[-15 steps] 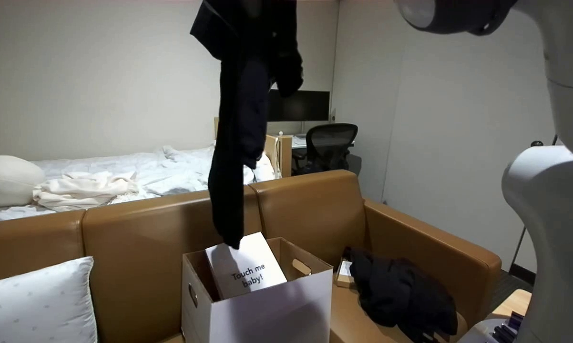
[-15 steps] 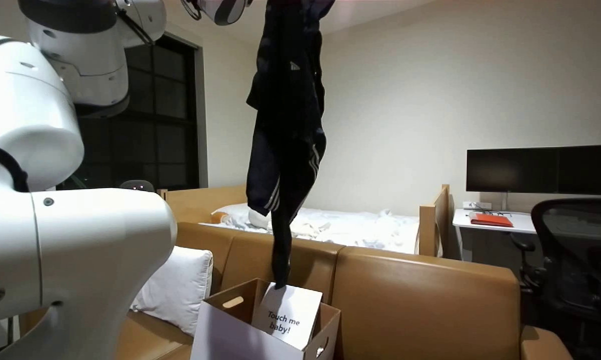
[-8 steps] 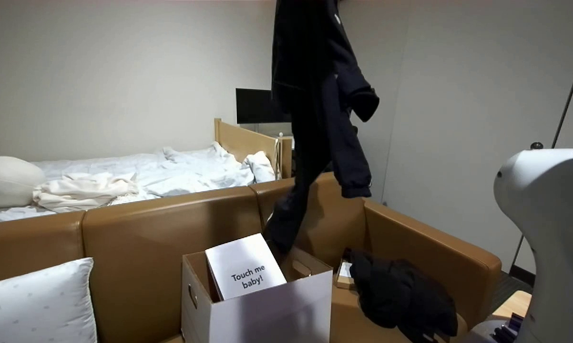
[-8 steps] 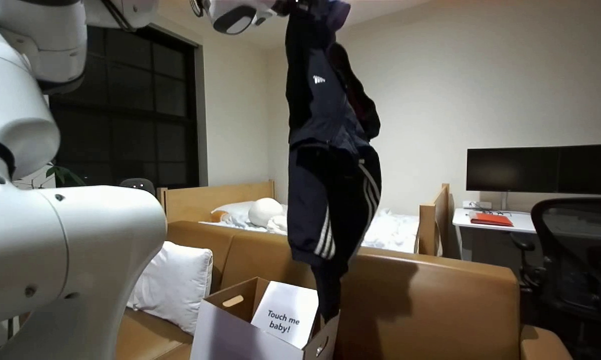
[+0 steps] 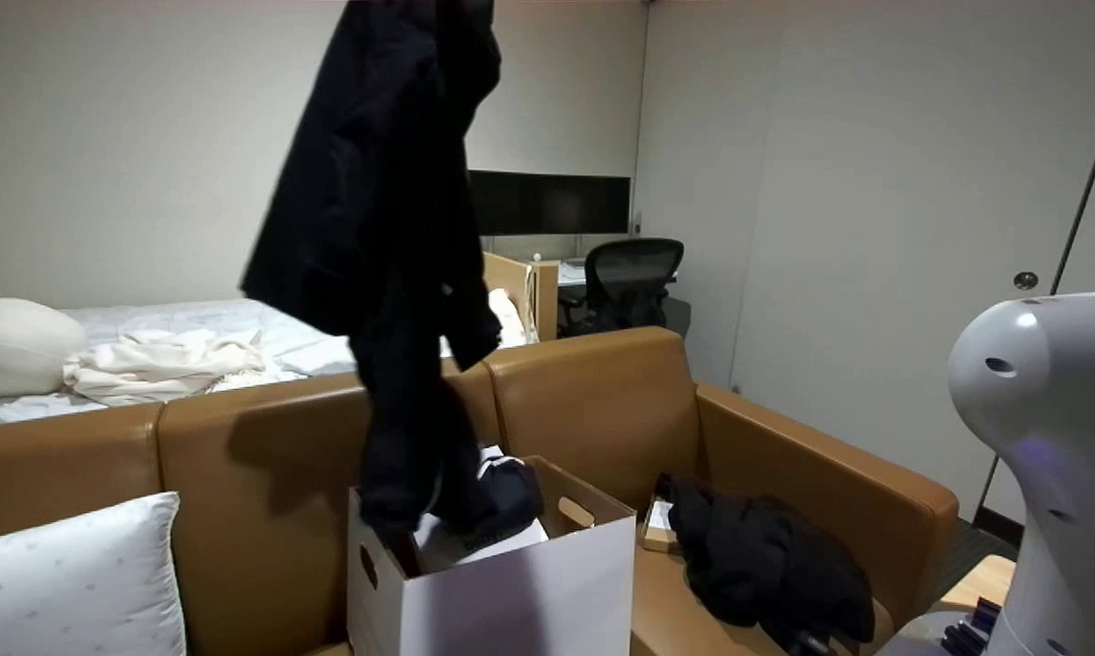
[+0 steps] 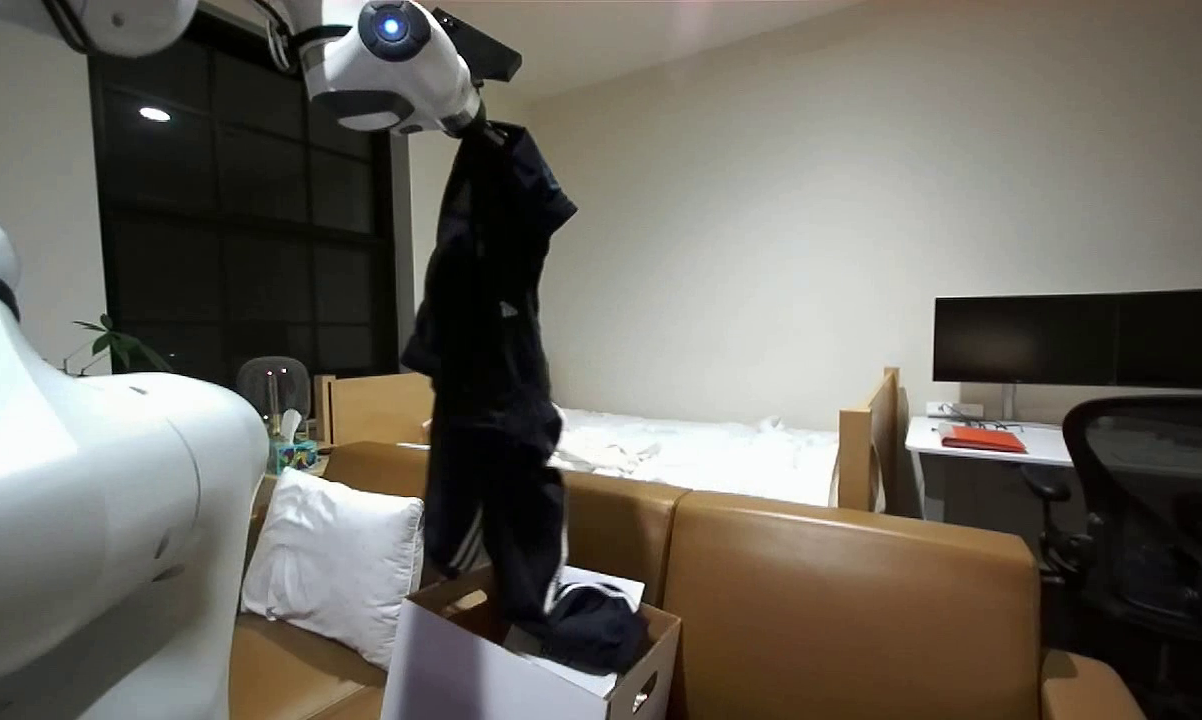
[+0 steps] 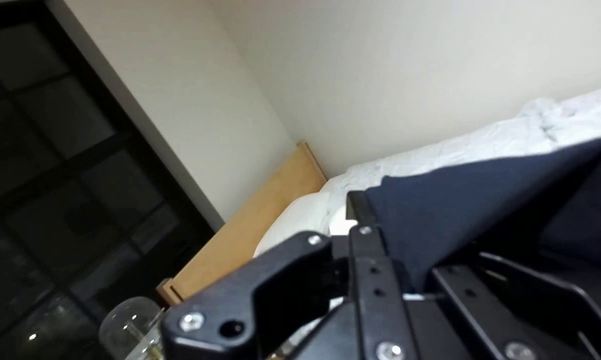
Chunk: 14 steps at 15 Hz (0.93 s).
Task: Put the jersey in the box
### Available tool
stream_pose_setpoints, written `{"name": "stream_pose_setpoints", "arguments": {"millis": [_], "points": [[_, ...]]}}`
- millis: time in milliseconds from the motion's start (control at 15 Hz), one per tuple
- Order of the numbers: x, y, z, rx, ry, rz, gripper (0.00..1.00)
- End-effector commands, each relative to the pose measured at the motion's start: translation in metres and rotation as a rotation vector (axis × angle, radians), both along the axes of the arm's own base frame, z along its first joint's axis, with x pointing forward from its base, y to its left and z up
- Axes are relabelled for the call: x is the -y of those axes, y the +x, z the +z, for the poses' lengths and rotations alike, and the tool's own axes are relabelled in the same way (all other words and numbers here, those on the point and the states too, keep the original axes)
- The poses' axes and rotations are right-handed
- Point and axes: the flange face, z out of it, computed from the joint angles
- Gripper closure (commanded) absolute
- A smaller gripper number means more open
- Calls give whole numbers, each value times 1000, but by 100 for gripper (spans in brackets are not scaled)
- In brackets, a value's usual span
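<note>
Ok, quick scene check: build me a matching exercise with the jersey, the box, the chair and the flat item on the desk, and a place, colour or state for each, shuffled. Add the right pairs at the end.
Things:
1. jersey
2. box
3. chair
4. flat item on the desk

Places, colours, states:
A. black, by the desk
B. orange-red
C. hanging from the jaws
D. open-topped, brown inside

Right pairs: 1-C, 2-D, 3-A, 4-B

A dark, gridded window (image 6: 241, 225) is set in a pale wall (image 6: 46, 170); behind a brown sofa (image 6: 851, 590), a bed (image 6: 854, 460) is covered in white bedding (image 6: 721, 447).
</note>
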Motion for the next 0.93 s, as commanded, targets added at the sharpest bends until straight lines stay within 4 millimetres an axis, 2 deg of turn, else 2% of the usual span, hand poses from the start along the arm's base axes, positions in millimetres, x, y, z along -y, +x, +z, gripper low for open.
{"name": "stream_pose_setpoints", "arguments": {"millis": [0, 133, 400, 533, 600, 667, 733, 867], "points": [[25, -12, -33, -45, -1, -16, 99], [68, -5, -51, -88, 7, -128, 99], [172, -3, -53, -100, 48, -356, 99], [209, 0, -53, -103, 59, -436, 99], [221, 3, -57, -108, 59, -458, 99], [219, 8, -67, -127, 43, -458, 99], [212, 13, -79, -156, 39, -441, 99], [177, 21, -105, -205, 13, -365, 99]]}}
